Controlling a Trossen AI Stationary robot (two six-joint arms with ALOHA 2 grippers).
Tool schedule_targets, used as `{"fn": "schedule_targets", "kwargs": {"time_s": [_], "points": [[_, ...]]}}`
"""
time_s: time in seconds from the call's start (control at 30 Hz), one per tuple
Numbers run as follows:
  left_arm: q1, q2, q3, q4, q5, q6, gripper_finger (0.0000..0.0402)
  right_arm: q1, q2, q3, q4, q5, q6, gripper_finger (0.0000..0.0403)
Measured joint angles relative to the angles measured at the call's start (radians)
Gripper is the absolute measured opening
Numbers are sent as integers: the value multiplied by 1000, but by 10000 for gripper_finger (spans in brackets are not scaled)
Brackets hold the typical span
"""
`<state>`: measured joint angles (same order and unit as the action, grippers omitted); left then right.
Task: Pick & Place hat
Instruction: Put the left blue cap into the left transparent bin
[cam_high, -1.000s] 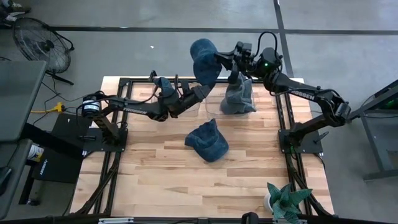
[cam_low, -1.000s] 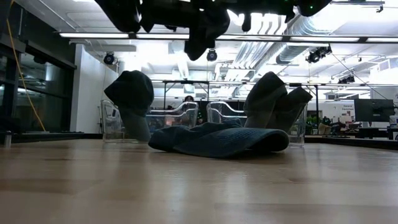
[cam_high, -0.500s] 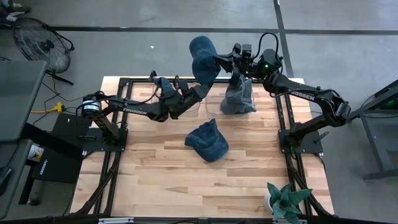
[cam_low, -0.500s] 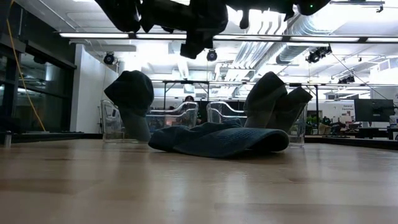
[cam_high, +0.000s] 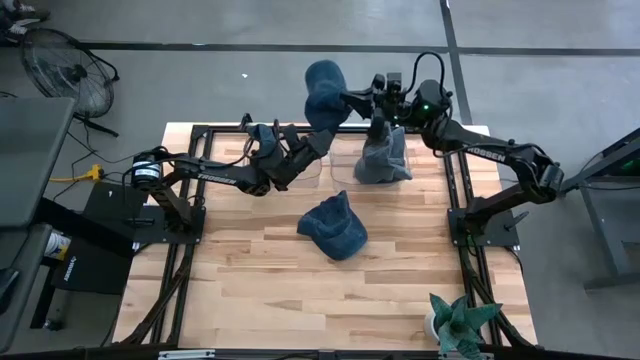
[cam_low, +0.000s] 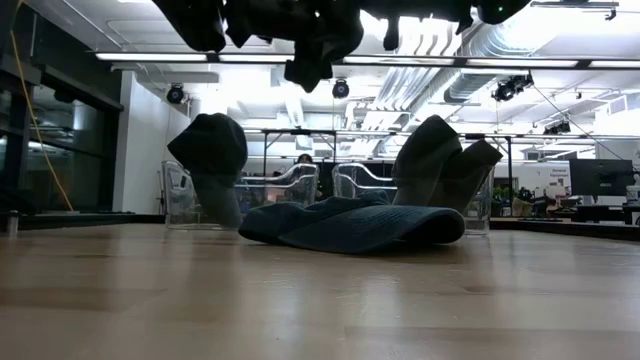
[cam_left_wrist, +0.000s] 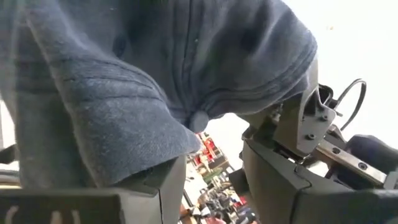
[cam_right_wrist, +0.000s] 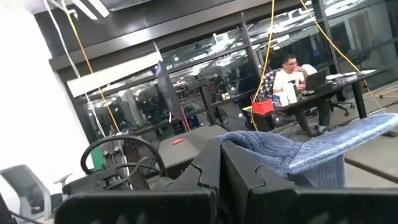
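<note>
White lettering is seen on both arms in the high view, too small to be read for certain; "TROSSEN" is likely.

A blue hat (cam_high: 323, 92) is held up in the air, upper centre of the high view, above the table's (cam_high: 250, 290) far edge and partly past it. It is gripped only by the right gripper. The right gripper (cam_high: 362, 97) is at the hat's right side; in the right wrist view its fingers (cam_right_wrist: 205, 171) are pressed together on a fold of blue cloth (cam_right_wrist: 311, 152), w/ the brim sticking out beyond them. The left gripper (cam_high: 318, 137) is just below the hat in the high view; in the left wrist view the hat's crown and top button (cam_left_wrist: 199, 119) hang directly over the jaws, which are part open, with no cloth pinched betw. them yet.

A 2nd hat (cam_high: 333, 226) lies flat at table centre, well apart from both grippers. A 3rd hat (cam_high: 383, 155) sits in a clear bin (cam_low: 350, 182), upper right of centre. Another hat (cam_low: 210, 150) is propped in the clear bin (cam_low: 180, 200) at left in the low view. A potted plant (cam_high: 455, 325) stands at lower right, a fan (cam_high: 62, 62) on the floor at upper left.

A person at a desk (cam_right_wrist: 292, 71) is seen far off in the right wrist view.
</note>
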<state>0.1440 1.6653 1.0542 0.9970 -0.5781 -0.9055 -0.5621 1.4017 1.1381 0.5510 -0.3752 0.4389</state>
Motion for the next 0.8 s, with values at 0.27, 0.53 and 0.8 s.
{"fn": "schedule_targets", "kwargs": {"time_s": [0.27,0.53,0.8], "points": [[0,0,0,-4,-29,11,156,-7,-1,0,87,-42,82,0],[0,0,0,63,-113,90,156,-7,-25,0,74,-80,108,0],[0,-1,0,182,-106,172,156,-7,-35,0,6,-109,105,0]]}}
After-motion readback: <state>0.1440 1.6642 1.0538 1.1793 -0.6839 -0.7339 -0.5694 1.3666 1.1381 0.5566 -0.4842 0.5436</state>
